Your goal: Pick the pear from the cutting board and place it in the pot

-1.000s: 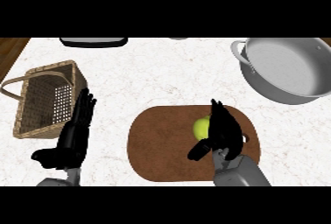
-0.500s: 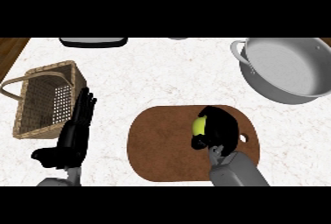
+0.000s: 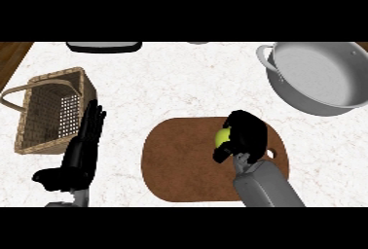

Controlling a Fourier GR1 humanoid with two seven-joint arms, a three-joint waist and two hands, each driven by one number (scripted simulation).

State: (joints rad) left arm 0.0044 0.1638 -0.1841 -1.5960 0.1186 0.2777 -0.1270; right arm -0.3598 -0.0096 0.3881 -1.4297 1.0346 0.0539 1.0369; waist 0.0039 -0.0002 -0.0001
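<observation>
Currently on the white marbled surface (image 3: 179, 82):

Brown oval wooden cutting board (image 3: 179, 160), at 6 o'clock, slightly right of centre. Small hole near its right edge.

Yellow-green pear (image 3: 223, 137), on the upper right part of the cutting board. Only its left side shows; the rest is hidden under the right hand.

Right hand (image 3: 244, 136), black, on a grey forearm entering from 5 o'clock. Fingers and thumb curled round the pear, covering its top and right side. Whether the pear rests on the board or is raised off it cannot be told.

Large grey metal pot (image 3: 316, 73) with a side handle, at 2 o'clock, well apart from the cutting board. Interior shows bare grey.

Woven wicker basket (image 3: 54, 109) with an arched handle, at 9 o'clock, open side up.

Left hand (image 3: 82, 146), black, at 8 o'clock, just beside the basket's right wall. Fingers straight and held together, pointing toward 12 o'clock, holding nothing; resting.

Dark flat object (image 3: 104, 46), at 11 o'clock on the far edge, partly cut off; kind cannot be told.

Strip of brown wood (image 3: 13, 58) at 10 o'clock, beyond the surface's left edge.
</observation>
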